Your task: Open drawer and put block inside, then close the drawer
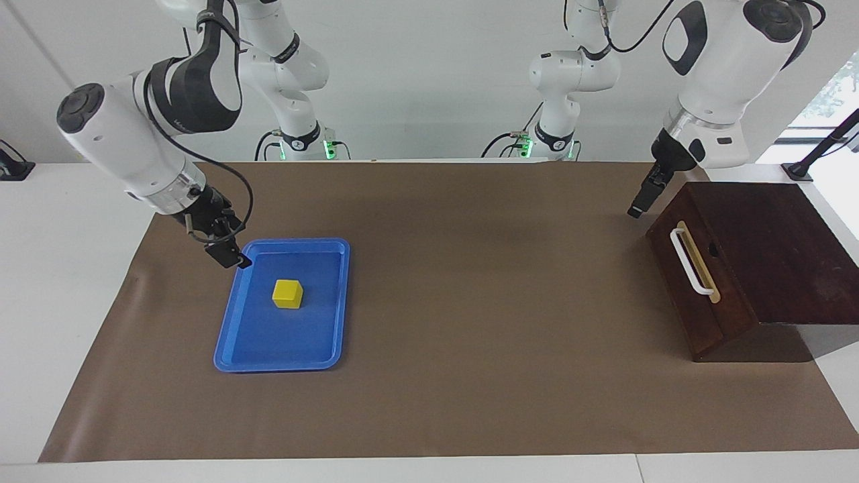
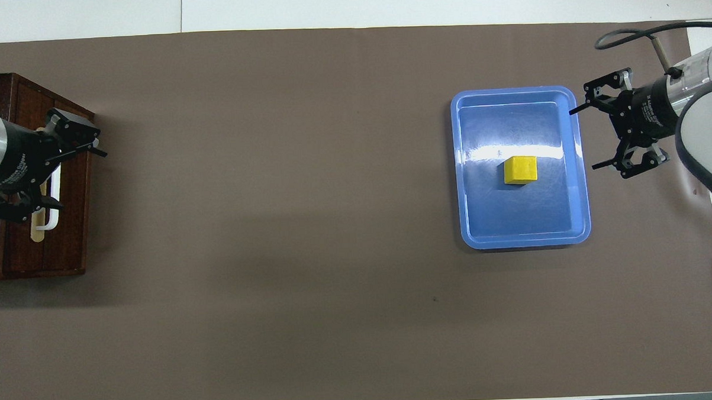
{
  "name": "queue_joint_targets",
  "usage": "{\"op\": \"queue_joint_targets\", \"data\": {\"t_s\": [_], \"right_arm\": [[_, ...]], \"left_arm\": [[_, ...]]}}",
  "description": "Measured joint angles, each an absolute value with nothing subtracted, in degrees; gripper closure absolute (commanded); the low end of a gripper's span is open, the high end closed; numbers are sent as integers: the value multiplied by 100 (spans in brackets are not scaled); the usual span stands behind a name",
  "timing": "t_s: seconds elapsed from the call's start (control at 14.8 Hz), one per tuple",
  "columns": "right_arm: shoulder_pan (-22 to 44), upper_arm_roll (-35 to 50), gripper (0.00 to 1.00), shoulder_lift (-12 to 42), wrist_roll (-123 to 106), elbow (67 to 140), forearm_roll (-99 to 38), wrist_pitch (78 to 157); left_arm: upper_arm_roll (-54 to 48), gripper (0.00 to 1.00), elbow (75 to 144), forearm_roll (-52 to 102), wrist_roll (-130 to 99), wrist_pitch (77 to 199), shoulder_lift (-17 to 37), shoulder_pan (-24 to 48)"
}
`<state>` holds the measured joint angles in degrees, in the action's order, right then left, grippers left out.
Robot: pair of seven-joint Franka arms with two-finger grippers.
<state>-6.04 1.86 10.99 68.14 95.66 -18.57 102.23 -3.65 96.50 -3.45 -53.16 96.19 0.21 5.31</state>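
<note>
Block sits mid-tray, drawer shut at the left arm's end. Right gripper spread wide over the tray's edge, at the block's 3 o'clock from overhead. Left gripper wide too, empty, over the handle.

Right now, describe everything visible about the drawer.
The drawer is shut, its dark brown wooden front flush in a dark wood box at the left arm's end of the table. A white bar handle sits on a tan strip. Nothing touches it; the open left gripper hangs just beside its front.
</note>
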Motion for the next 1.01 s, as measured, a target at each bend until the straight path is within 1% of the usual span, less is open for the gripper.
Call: {"op": "queue_joint_targets", "data": {"t_s": [0.2, 0.4, 0.54, 0.81, 1.01], "right_arm": [[-907, 117, 0, 1298, 7213, 9837, -2818, 10313], [-1152, 93, 0, 1389, 7252, 10230, -3401, 10357], [-1232, 93, 0, 1546, 7121, 10345, -3652, 10365], [-1431, 90, 0, 1841, 6480, 10518, -4064, 10373], [-1492, 92, 0, 1945, 6113, 10622, -4363, 10392]], "left_arm": [[-384, 0, 9834, -1008, -4298, 9881, 322, 842], [-323, 0, 9893, -1348, -2311, 9937, 572, 814], [-303, 0, 10008, -1513, -1328, 9990, 612, 776], [-283, 0, 10392, -1614, -674, 10484, 625, 461], [-279, 0, 10632, -1666, -515, 10878, 651, 263]]}}
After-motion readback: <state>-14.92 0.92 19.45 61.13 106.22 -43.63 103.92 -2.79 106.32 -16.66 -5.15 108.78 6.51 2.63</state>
